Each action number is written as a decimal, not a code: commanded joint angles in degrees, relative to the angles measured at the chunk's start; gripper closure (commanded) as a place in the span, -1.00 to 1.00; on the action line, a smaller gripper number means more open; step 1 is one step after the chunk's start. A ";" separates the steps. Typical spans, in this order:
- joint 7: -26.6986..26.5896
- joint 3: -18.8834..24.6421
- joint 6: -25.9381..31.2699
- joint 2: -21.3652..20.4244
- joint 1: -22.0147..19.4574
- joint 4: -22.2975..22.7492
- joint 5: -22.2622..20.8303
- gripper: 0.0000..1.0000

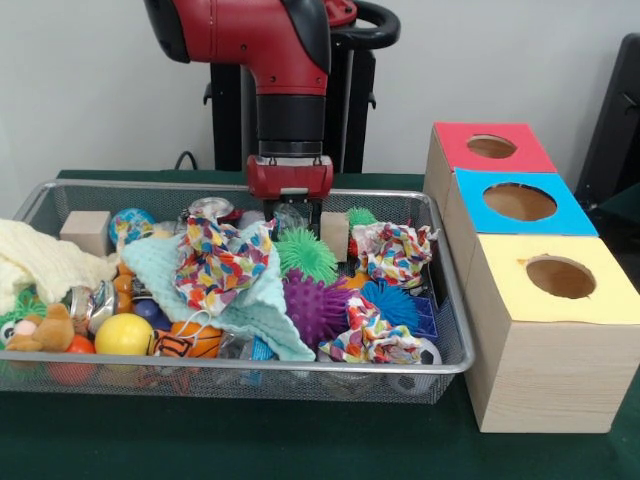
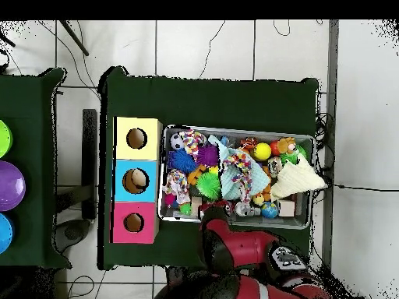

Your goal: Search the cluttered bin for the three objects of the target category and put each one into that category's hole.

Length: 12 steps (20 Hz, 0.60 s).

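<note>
Jaws low in silver wire-mesh bin (image 1: 300, 370) — amid clutter

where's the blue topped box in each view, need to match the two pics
Front view: the blue-topped box is at the right, middle of three, between red behind and yellow in front.
Overhead view: blue-topped box is left of the bin, again the middle one.
Shared landmark: the yellow-topped box.
</note>
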 commanded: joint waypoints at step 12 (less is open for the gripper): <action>5.59 1.94 13.74 -0.67 -0.60 2.21 -0.97 1.00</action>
